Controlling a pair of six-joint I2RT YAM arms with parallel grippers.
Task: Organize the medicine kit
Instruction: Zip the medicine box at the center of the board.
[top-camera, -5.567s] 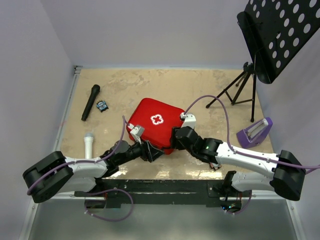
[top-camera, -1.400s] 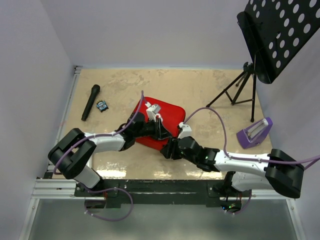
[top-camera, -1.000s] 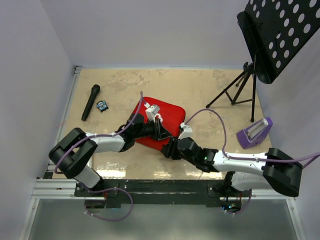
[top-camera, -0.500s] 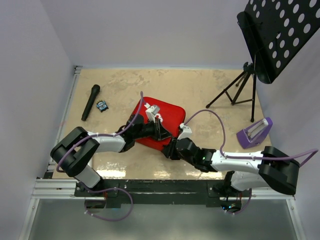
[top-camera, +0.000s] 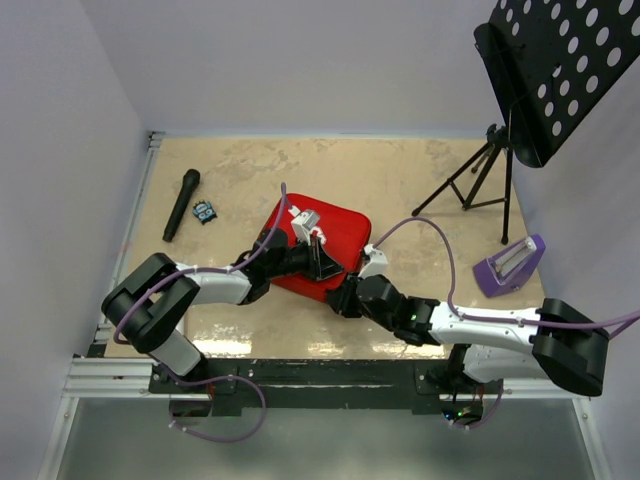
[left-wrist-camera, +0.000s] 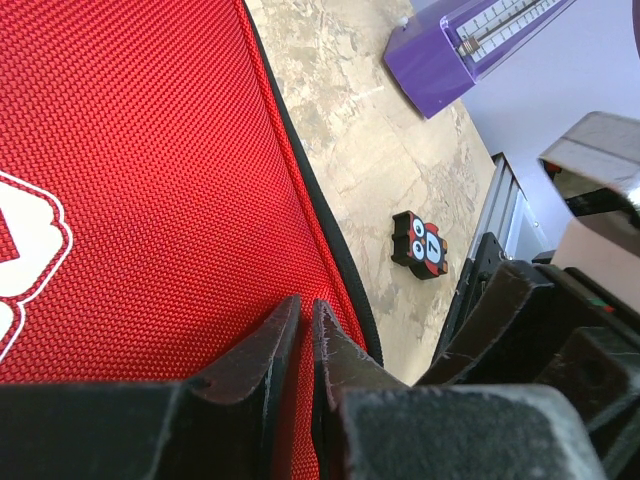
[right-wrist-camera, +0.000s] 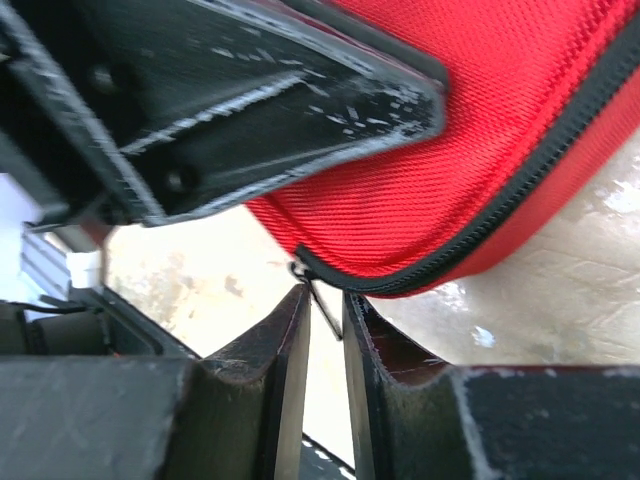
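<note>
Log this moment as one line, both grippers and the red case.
medicine kit: lid closed | left gripper: nearly shut, tips on lid | right gripper: nearly shut around zipper pull at near edge

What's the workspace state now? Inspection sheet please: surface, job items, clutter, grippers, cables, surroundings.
Surface: beige mottled table, glossy near the arms.
Job's things: red medicine kit, closed, mid-table; zipper pull at its near edge.
Clutter: black microphone and small blue item far left; purple item at right; small red-black owl-faced piece near the kit.
Grippers: left gripper jaws almost together, tips on the kit's lid; right gripper jaws narrow around the zipper pull, grip unclear.
Cables: purple cable looping off each arm; no snag seen.
Surroundings: black music stand far right; pale walls.
</note>
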